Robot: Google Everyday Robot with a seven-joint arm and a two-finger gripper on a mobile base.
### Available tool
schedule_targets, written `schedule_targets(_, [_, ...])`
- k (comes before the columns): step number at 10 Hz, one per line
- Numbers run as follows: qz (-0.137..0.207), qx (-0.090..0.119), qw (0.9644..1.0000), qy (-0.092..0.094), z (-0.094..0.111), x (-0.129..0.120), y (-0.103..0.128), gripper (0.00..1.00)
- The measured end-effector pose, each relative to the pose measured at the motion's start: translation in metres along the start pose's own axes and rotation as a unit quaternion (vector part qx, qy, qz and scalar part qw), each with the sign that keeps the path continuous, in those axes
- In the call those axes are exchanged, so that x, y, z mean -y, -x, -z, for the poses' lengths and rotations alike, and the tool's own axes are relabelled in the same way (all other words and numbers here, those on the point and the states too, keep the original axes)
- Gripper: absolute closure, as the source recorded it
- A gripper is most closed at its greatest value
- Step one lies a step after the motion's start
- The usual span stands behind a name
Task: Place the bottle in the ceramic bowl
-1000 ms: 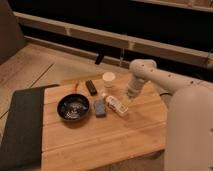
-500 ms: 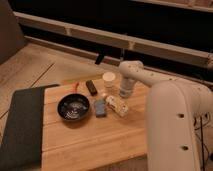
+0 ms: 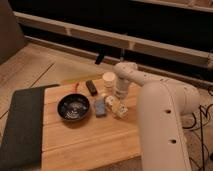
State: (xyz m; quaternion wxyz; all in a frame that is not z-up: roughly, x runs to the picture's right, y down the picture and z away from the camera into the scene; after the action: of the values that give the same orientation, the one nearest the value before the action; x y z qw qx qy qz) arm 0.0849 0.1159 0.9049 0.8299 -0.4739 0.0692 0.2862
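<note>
The small white bottle [image 3: 116, 106] lies on its side on the wooden table [image 3: 85, 142], just right of a flat blue object [image 3: 100, 107]. The black ceramic bowl [image 3: 73, 108] sits left of the blue object and has nothing in it. My gripper [image 3: 120, 93] hangs from the white arm, pointing down. Its fingers are down around the bottle, next to the white cup [image 3: 108, 78].
A small dark rectangular object [image 3: 91, 87] lies behind the bowl. A dark mat [image 3: 22, 125] covers the table's left part. My large white arm link [image 3: 162, 125] fills the right side over the table's edge. A yellowish stick [image 3: 75, 80] lies along the back edge.
The arm has swung left and forward, and its large link now covers the table's right side. The gripper has come down from beside the cup toward the bottle. The objects have not moved.
</note>
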Motion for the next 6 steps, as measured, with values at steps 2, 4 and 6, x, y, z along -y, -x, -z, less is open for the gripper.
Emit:
schedule_targets(2, [-0.007,0.013,0.9999,-0.009,0.011,0.004,-0.002,0.92])
schedule_targets(4, [-0.023,0.042,0.9975,-0.051,0.058,0.011,-0.002,1.00])
schedule_targets(6, [-0.016,0.064,0.9921,-0.106,0.107,0.004,0.008,1.00])
